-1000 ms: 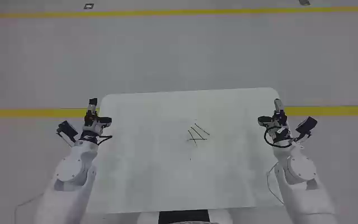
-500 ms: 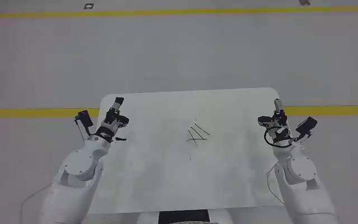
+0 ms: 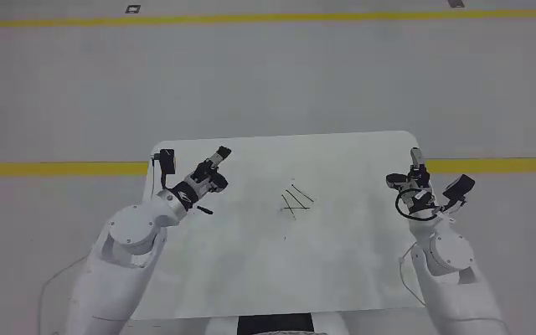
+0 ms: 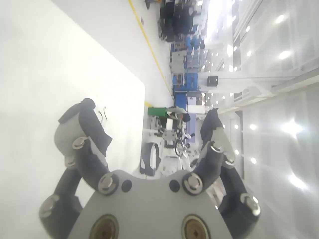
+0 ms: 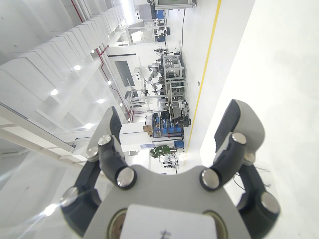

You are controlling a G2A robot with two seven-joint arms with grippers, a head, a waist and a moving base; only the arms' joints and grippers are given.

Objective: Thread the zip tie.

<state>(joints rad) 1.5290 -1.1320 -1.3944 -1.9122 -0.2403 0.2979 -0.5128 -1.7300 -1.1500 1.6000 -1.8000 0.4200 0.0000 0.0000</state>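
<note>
Several thin black zip ties (image 3: 294, 200) lie crossed in a small heap near the middle of the white table (image 3: 251, 260); in the left wrist view they show as faint curved lines (image 4: 103, 114) past one fingertip. My left gripper (image 3: 219, 156) (image 4: 149, 111) hovers open over the table's left part, well to the left of the ties, with nothing between its fingers. My right gripper (image 3: 415, 156) (image 5: 174, 115) stands open and empty at the table's right edge, pointing away from the ties.
The table has rounded far corners, and a yellow floor line (image 3: 50, 168) runs behind it on both sides. A black cable loop (image 3: 408, 207) hangs by the right wrist.
My left arm has swung in from beyond the table's left edge to over the tabletop, toward the zip ties. The right arm has kept still.
</note>
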